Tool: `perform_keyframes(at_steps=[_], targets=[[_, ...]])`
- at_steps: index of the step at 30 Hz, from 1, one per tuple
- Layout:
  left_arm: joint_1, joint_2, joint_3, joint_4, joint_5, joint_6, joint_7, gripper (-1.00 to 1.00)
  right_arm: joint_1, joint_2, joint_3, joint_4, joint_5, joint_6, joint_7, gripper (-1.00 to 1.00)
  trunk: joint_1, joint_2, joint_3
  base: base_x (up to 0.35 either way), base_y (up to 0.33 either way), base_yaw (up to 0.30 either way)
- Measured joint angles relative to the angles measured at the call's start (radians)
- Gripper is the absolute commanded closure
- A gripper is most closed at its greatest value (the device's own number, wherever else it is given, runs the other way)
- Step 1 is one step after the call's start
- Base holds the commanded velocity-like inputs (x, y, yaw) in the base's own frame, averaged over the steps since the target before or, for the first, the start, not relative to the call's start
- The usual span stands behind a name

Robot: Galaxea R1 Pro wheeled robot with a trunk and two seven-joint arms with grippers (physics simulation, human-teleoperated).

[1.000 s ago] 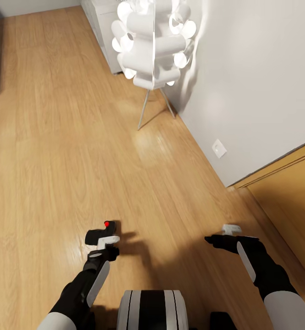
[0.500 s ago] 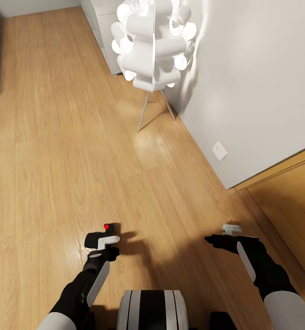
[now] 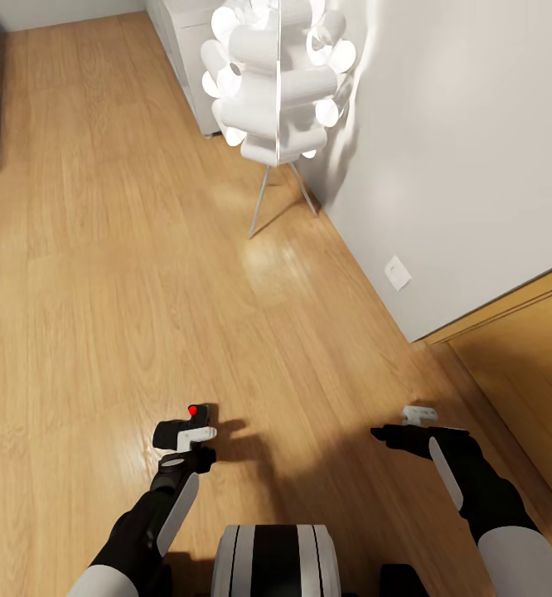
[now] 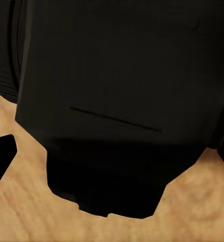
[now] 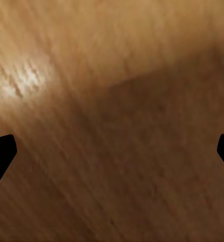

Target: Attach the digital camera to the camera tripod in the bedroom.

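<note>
Digital camera [image 3: 185, 424] held tight in left end effector [image 3: 186, 439], above wood floor [image 3: 102, 274], well away from white lamp [image 3: 276, 75]. Right end effector [image 3: 409, 423] holds nothing, fingers spread wide, near grey wall [image 3: 458, 149].

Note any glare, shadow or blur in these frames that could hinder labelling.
Head view: sharp; the white lamp throws glare on the wall and a sheen on the wood floor; arm shadows darken the boards ahead of the trunk. Left wrist view: the digital camera is a dark, nearly featureless mass. Right wrist view: floor grain smeared, one bright glint, a shadow edge.
</note>
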Motion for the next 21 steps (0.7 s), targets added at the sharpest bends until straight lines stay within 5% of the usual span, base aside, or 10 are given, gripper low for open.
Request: perform_keyframes(at_steps=[21], targets=[[0.004,-0.001,0.002,0.009,-0.008,0.006,-0.001,-1.00,0.000,0.001,0.000,0.000,0.000,0.000,0.000,-1.00,0.000,0.000,0.000,0.056,0.000,0.000]])
